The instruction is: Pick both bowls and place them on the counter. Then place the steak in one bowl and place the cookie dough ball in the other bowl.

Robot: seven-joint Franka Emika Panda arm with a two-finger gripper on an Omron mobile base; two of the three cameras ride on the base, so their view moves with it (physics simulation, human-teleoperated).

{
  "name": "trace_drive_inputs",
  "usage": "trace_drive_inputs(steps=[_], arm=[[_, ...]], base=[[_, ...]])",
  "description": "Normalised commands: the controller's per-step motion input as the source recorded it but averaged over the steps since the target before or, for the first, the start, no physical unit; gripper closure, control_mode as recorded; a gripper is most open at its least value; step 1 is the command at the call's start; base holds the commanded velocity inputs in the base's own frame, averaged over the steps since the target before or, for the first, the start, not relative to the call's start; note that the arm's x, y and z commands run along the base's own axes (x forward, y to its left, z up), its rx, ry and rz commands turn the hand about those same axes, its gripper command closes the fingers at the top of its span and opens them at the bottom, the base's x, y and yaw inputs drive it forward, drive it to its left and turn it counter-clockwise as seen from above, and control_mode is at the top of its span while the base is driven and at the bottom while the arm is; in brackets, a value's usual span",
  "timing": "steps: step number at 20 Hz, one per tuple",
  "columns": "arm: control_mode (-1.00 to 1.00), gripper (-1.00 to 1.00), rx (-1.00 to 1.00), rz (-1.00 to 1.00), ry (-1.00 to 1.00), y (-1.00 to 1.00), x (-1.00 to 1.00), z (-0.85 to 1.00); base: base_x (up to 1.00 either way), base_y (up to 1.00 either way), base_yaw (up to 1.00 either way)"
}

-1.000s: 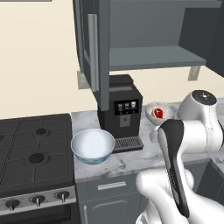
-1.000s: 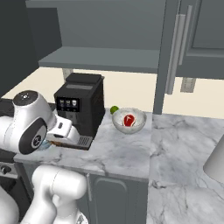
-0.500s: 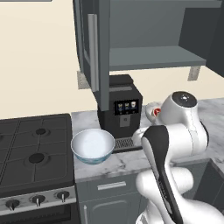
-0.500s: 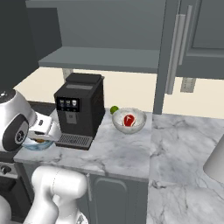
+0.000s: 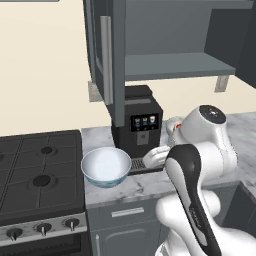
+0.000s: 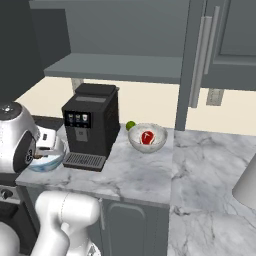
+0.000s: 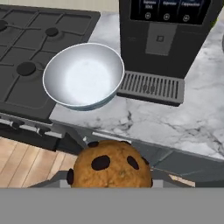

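The cookie dough ball (image 7: 109,168), brown with dark chips, sits between my fingertips, and my gripper (image 7: 109,176) is shut on it. It hangs over the counter's front edge, a little short of the wide white bowl (image 7: 83,78) with the blue outside. That bowl (image 5: 106,167) stands empty on the marble counter (image 5: 145,182) beside the stove, with my gripper (image 5: 153,159) just to its right. The smaller marbled bowl (image 6: 156,142) stands further right on the counter with the red steak (image 6: 147,137) inside it. My arm partly hides the wide bowl (image 6: 47,161) in the right base view.
A black coffee machine (image 5: 137,122) stands right behind the gripper, with its drip tray (image 7: 151,87) beside the wide bowl. The black gas stove (image 5: 40,175) lies to the left. A green lime (image 6: 130,125) sits behind the marbled bowl. Open cabinet doors (image 5: 112,60) hang overhead.
My arm has swung left from the marbled bowl's side, past the coffee machine, carrying the ball to just beside the wide bowl. The bowls have not moved.
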Motion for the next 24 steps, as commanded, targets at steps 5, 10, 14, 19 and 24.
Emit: trace_drive_inputs(steps=[5, 10, 14, 19, 24], arm=[[-1.0, 1.0, 0.14, 0.06, 0.0, 0.35, 0.18, -0.13], [-1.0, 1.0, 0.05, 0.02, -0.04, 0.26, 0.37, -0.18], [-1.0, 1.0, 0.0, -0.03, 0.0, 0.31, 0.35, -0.4], [-1.0, 1.0, 0.0, -0.01, -0.05, 0.39, 0.36, -0.26], [-1.0, 1.0, -0.02, 0.0, -0.04, 0.3, 0.41, -0.2]], base=[[0.0, 0.0, 0.0], [0.0, 0.0, 0.0], [0.0, 0.0, 0.0], [0.0, 0.0, 0.0], [0.0, 0.0, 0.0]])
